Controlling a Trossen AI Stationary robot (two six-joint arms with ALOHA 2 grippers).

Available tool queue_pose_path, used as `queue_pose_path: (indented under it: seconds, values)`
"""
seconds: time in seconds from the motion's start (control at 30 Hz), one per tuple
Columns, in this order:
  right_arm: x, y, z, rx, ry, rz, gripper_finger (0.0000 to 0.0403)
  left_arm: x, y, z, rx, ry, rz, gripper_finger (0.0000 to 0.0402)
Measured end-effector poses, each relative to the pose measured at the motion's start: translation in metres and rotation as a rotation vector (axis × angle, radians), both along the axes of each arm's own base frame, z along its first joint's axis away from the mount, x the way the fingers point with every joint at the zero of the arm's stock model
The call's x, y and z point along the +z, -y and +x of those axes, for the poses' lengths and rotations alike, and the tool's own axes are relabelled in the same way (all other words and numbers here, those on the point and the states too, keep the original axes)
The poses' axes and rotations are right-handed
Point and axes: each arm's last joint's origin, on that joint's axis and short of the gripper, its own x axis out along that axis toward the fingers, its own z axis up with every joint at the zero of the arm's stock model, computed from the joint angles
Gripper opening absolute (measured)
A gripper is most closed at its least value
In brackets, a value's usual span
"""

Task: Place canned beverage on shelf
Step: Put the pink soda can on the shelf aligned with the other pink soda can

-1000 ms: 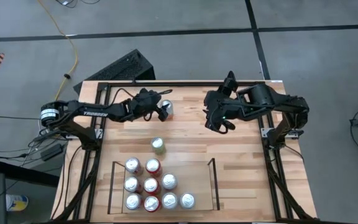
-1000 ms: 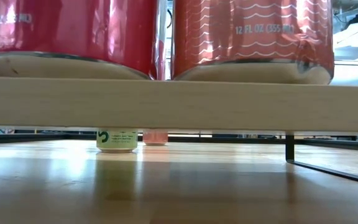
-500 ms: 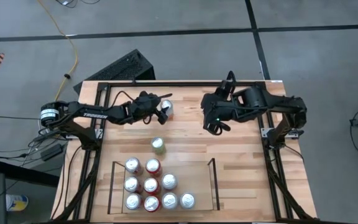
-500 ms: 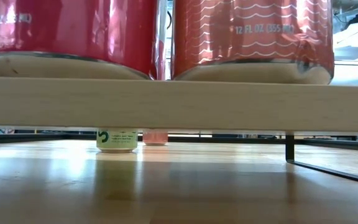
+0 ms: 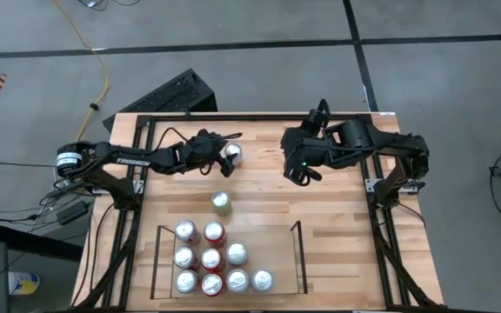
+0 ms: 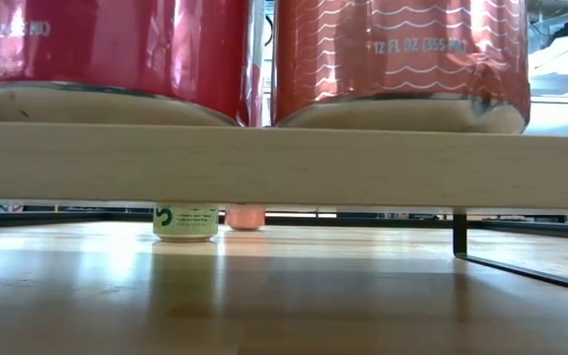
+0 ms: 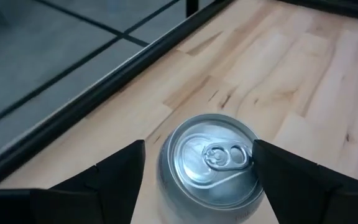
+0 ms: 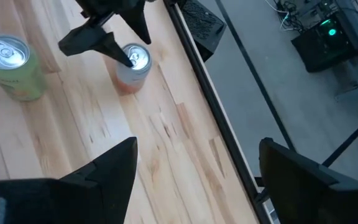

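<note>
A silver-topped can with a pink body (image 5: 232, 151) stands upright on its base on the wood table near the far edge; it also shows in the left wrist view (image 7: 211, 163), the right wrist view (image 8: 132, 67) and the low view (image 6: 246, 217). My left gripper (image 5: 226, 156) is open, with one finger on either side of this can (image 7: 197, 147). A green can (image 5: 222, 203) stands nearer the shelf (image 5: 296, 261), which holds several red and silver cans. My right gripper (image 5: 302, 173) hangs open and empty right of the table's middle. My left gripper comes at the pink can slanting down from the table's left, one finger on each side of its upper rim. A gap shows between one finger (image 7: 120, 167) and the can. The other finger (image 7: 284, 171) stands against the rim (image 7: 252, 149); whether it touches, I cannot tell.
The black frame rail (image 5: 259, 115) runs just behind the pink can along the far edge. Bare wood (image 5: 337, 226) lies between the right arm and the shelf. The shelf's right part (image 5: 281, 248) has free floor. A black box lies on the floor beyond the table.
My right gripper has barely moved, still open. My left gripper has stayed at the pink can, which stands where it was.
</note>
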Motion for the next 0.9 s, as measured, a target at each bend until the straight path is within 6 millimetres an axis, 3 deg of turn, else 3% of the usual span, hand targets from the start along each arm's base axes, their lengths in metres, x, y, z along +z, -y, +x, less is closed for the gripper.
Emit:
queue_pose_path:
  seconds: [0.17,0.43,0.63,0.77,0.9]
  values:
    - [0.0,0.0,0.0,0.001,-0.001,0.0,0.0311,-0.002,0.001,-0.001,-0.056,-0.09,0.067,0.0282]
    - [0.0,0.0,0.0,0.016,-0.015,-0.01,0.0311,0.013,-0.007,0.004,-0.052,-0.025,0.162,0.0314]
    - [0.0,0.0,0.0,0.016,-0.019,-0.01,0.0311,0.027,-0.009,0.01,-0.046,-0.015,0.135,0.0341]
    - [-0.001,0.0,-0.001,0.018,-0.028,-0.011,0.0311,0.017,-0.007,0.008,-0.036,-0.068,0.063,0.0343]
    - [-0.001,0.003,-0.002,0.014,-0.038,-0.013,0.0311,0.008,-0.002,0.005,-0.028,-0.076,0.099,0.0343]
